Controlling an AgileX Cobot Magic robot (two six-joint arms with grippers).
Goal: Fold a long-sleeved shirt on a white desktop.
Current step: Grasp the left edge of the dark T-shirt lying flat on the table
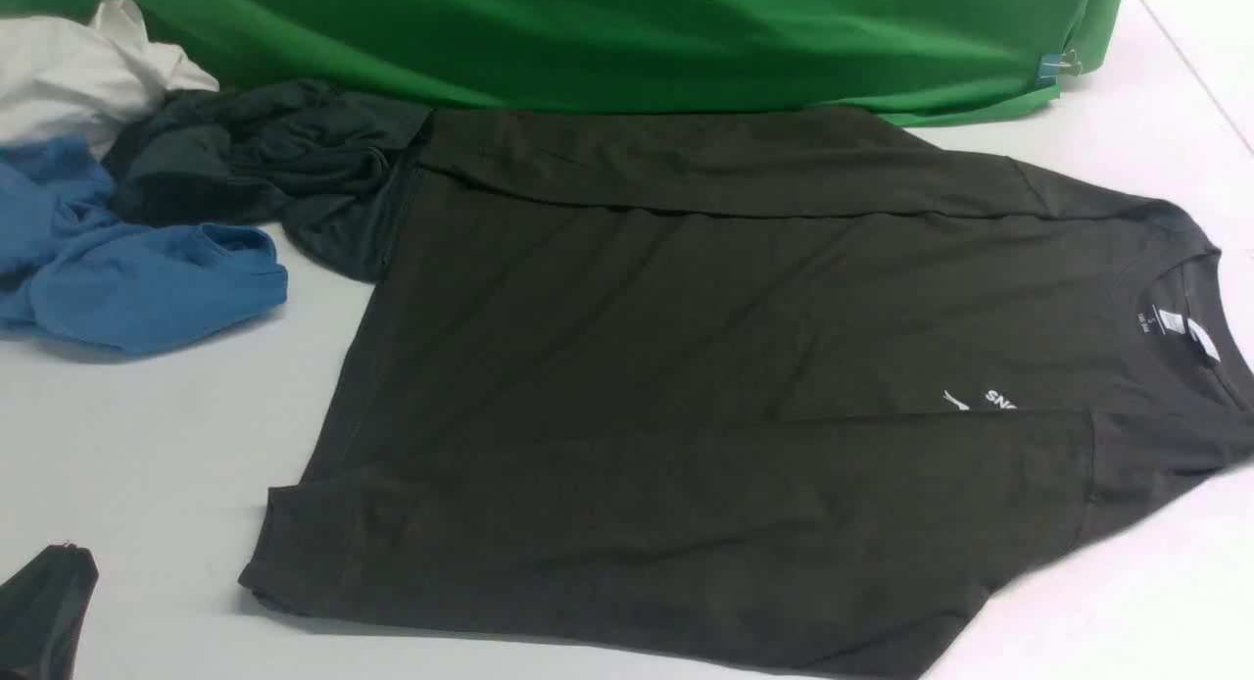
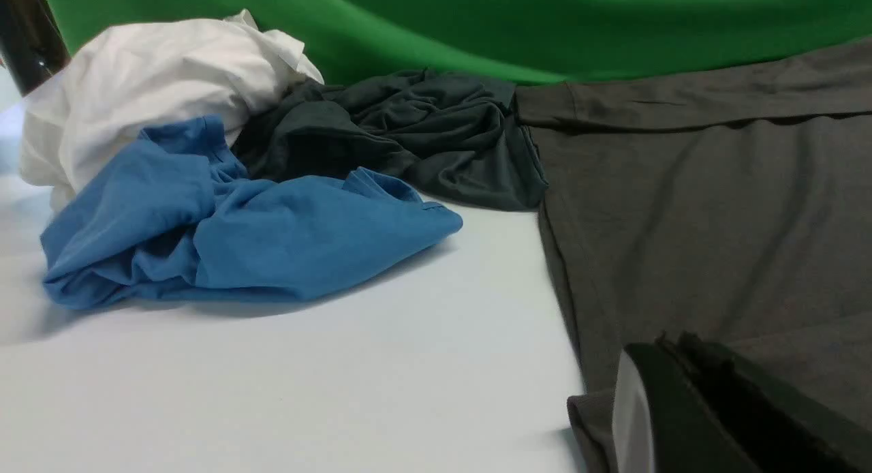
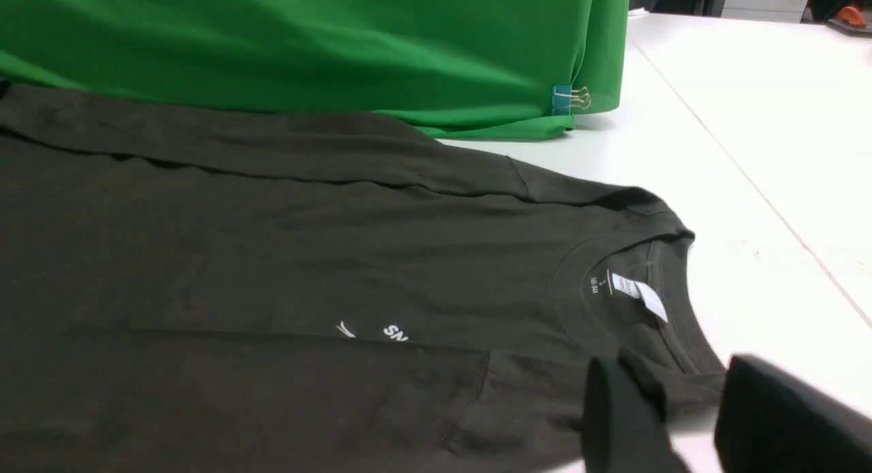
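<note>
Long-sleeved shirt (image 1: 686, 386) lying flat on the white desktop (image 1: 147, 445), front up, both sleeves folded in across the body. The near sleeve covers most of the chest logo (image 1: 980, 401), so only a stroke and the letters "SN" show. The print on the neck label (image 1: 1200, 342) is too small to read. In the front view the frame crops the collar side and the nearest edge of the shirt. Beyond the shirt's hem end, its far corner touches a crumpled teal garment (image 1: 265, 161), with a blue garment (image 1: 127, 268) and a white cloth (image 1: 78, 72) farther out. A green backdrop (image 1: 588, 33) hangs behind the shirt. Left gripper (image 2: 671, 357): clenched, nothing between its fingers, just off the shirt's near hem corner. Right gripper (image 3: 671, 374): outside the front view, its fingers parted and well above the shirt's near shoulder edge beside the collar.
</note>
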